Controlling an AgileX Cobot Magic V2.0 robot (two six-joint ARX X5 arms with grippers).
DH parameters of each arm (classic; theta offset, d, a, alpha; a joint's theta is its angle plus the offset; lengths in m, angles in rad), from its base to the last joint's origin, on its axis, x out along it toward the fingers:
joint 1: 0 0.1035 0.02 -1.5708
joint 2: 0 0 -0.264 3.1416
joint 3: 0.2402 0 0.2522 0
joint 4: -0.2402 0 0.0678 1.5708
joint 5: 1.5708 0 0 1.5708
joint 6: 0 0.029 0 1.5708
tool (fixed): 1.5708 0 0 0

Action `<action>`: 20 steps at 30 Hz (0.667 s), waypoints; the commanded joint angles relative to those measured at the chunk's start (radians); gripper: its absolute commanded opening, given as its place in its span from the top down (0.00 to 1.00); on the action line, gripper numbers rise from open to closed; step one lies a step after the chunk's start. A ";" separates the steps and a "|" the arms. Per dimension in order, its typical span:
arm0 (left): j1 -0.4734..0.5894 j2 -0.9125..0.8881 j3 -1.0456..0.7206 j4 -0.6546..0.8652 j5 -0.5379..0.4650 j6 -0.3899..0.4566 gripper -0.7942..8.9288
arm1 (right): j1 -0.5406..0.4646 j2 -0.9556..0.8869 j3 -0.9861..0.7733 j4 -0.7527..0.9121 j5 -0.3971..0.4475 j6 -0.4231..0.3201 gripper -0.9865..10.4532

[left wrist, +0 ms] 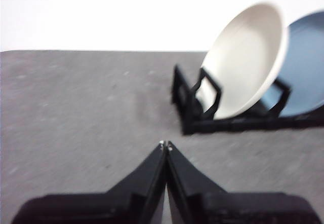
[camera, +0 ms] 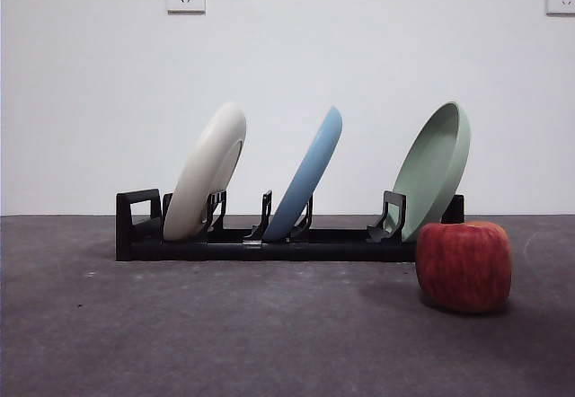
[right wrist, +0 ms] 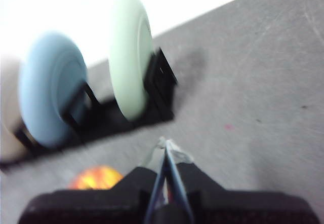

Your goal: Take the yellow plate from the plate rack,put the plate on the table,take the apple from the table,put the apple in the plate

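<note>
Front view: no arms. Wrist views: left tool [left wrist: 165,145], right tool [right wrist: 165,145] clenched, empty.

The table [camera: 225,334] presents a dark grey, matt surface with a slightly rough, grainy texture and faint pale scuffs. The plate rack [camera: 269,240] appears to be black plastic, mostly matt, with a dull sheen along its front rail. The yellow plate [camera: 208,168] is pale cream and smooth, with a satin finish (a soft highlight runs along its rim); the light blue plate [camera: 310,177] and the pale green plate [camera: 436,168] show the same smooth, low-gloss finish. The apple [camera: 464,265] has a red skin with faint yellowish streaks and a subdued, waxy sheen. The wall [camera: 287,56] behind is plain white and matt.
</note>
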 commanded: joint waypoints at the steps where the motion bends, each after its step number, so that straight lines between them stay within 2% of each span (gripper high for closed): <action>1: 0.003 0.006 0.031 0.005 0.023 -0.112 0.93 | -0.002 0.008 0.025 0.016 -0.001 0.076 0.93; 6: 0.003 0.165 0.220 -0.001 0.023 -0.154 0.93 | -0.002 0.150 0.186 -0.026 -0.002 0.066 0.93; 12: 0.003 0.414 0.427 -0.013 0.039 -0.154 0.93 | -0.002 0.368 0.407 -0.153 -0.005 -0.052 0.93; 20: 0.002 0.757 0.660 -0.058 0.234 -0.154 0.93 | -0.002 0.642 0.673 -0.299 -0.145 -0.169 0.93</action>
